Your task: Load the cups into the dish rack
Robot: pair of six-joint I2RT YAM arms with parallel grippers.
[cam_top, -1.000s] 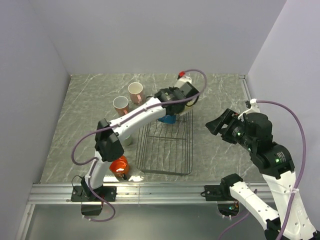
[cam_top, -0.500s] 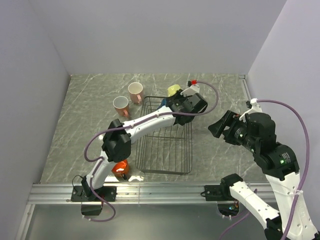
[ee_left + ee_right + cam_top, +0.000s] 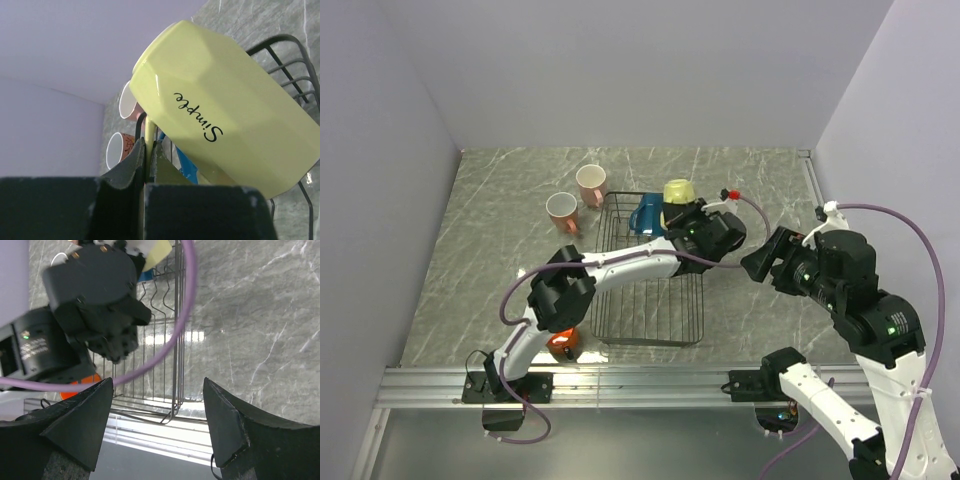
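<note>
Left wrist: pincer (image 3: 149,146) grips yellow mug (image 3: 220,105), seemingly above rack (image 3: 295,62).

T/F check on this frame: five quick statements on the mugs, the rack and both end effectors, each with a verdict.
1. The left end effector is shut on the handle of the pale yellow mug. True.
2. The blue mug stands on the table outside the dish rack. False: it sits in the rack's far end.
3. The far pink mug and the near pink mug stand on the table, left of the rack. True.
4. The right end effector holds the orange mug. False: it is open and empty; that mug sits near the left arm's base.
5. The yellow mug is blank. False: it reads "Simple".
</note>
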